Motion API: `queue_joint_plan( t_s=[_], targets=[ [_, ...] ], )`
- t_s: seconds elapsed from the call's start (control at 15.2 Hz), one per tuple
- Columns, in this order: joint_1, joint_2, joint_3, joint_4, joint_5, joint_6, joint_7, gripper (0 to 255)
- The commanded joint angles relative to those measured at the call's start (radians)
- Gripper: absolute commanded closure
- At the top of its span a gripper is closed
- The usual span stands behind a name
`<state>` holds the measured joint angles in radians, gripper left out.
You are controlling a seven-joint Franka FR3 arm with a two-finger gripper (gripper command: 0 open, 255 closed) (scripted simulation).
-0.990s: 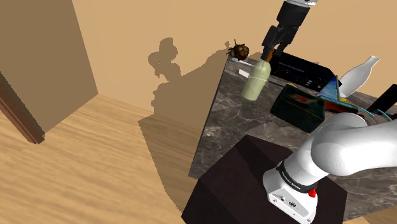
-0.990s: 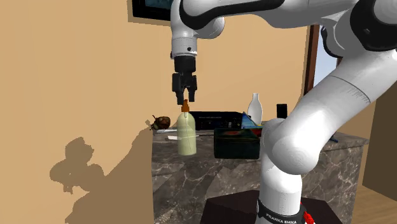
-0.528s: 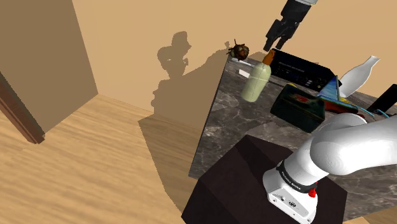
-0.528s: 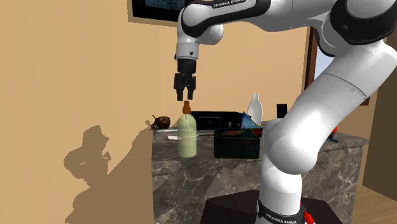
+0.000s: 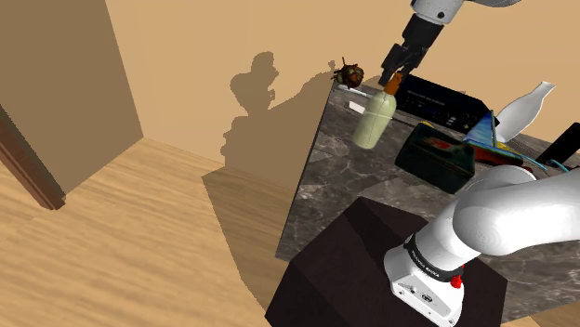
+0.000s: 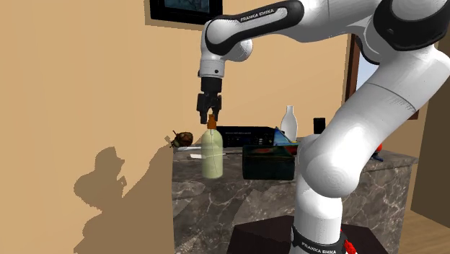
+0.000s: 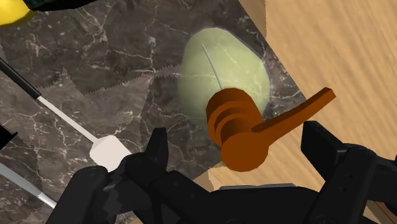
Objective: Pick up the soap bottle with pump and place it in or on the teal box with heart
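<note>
The soap bottle (image 5: 373, 121) has a pale green body and an orange-brown pump. It stands upright on the dark marble counter (image 5: 346, 190), close to the counter's edge on the shoulder view's left. My gripper (image 5: 391, 74) hangs right above it, open. In the wrist view the pump head (image 7: 245, 130) lies between the two fingers (image 7: 159, 149) of the gripper (image 7: 242, 153), and neither touches it. From the second exterior view the gripper (image 6: 210, 117) straddles the top of the bottle (image 6: 211, 153). The box (image 5: 437, 156) (image 6: 268, 162) looks dark and sits on the counter just beside the bottle.
A brown snail-like figure (image 5: 350, 71) sits at the counter's far corner by the wall. A flat black device (image 5: 441, 98) and a white bottle (image 5: 523, 107) stand behind the box. A thin white-tipped stick (image 7: 108, 149) lies beside the bottle. Beyond the counter's edge the wooden floor (image 5: 139, 223) drops away.
The gripper rose a little, then came down again over the pump, while the arm's upper links swung. The fingers stayed open. The bottle has moved slightly.
</note>
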<state>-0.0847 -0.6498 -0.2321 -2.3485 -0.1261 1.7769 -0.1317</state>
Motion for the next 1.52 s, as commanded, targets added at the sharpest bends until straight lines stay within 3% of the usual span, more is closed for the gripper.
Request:
queue_joint_plan(
  t_s=[0.0,0.33,0.4,0.99,1.45],
  targets=[
    [0.0,0.001,-0.001,-0.006,-0.001,0.007,-0.001,0],
    [0.0,0.001,-0.001,-0.005,-0.001,0.007,-0.001,0],
    [0.0,0.001,-0.001,-0.005,-0.001,0.007,-0.001,255],
    [0.0,0.001,-0.001,-0.006,-0.001,0.007,-0.001,255],
    [0.005,0.013,0.007,0.097,0.008,-0.083,-0.002,255]
  ],
)
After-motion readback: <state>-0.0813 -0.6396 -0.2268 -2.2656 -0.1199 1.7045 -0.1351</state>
